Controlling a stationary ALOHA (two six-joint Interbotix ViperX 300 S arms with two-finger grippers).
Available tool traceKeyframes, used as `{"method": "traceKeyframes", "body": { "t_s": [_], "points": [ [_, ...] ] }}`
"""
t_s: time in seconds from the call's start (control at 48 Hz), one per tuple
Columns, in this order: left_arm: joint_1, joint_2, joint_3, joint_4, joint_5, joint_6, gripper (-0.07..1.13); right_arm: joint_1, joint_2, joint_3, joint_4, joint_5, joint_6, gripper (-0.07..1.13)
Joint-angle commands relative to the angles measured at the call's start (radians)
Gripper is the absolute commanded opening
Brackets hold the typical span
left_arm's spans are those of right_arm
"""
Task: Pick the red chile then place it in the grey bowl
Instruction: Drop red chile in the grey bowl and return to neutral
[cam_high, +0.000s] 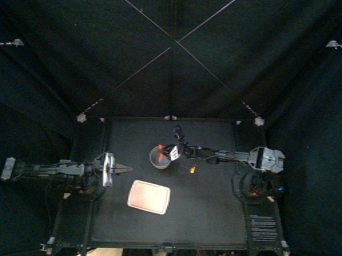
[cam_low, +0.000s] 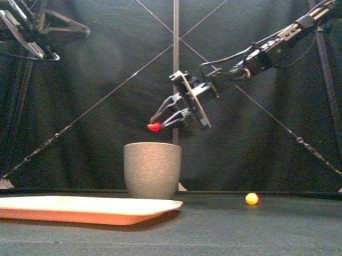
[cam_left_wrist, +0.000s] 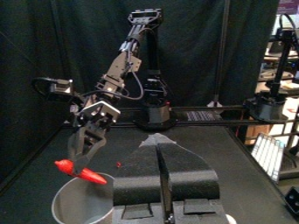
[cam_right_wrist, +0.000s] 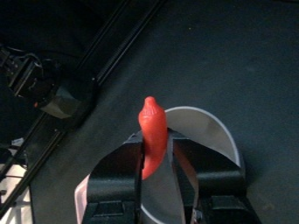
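Nearest the front edge lies the pink tray (cam_low: 80, 208), bare. Just behind it the grey bowl (cam_low: 152, 168) (really a tall speckled cup) stands upright, with a small orange ball (cam_low: 250, 199) on the table off to its right. The picking is done: the red chile (cam_low: 154, 127) is off the table, clamped between the jaws of the right gripper (cam_low: 163, 120), and hangs just above the bowl's rim. What is left, as I judge it, is the placing: come down a little, open, and let the chile drop inside. The right arm reaches in from the right past the table's middle, its wrist tipped down so the jaws point at the bowl. The right wrist view shows the chile's tip over the bowl's mouth. Away at the left, the left gripper (cam_high: 114, 170) is held high over the table, jaws together, holding nothing.
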Motion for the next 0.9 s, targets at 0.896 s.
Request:
{"method": "traceKeyframes", "body": {
  "t_s": [0.896],
  "points": [
    [0.002, -0.003, -0.012, 0.014, -0.005, 0.002, -0.04, 0.249, -0.603, 0.311, -0.472, -0.014, -0.067, 0.91]
  ]
}}
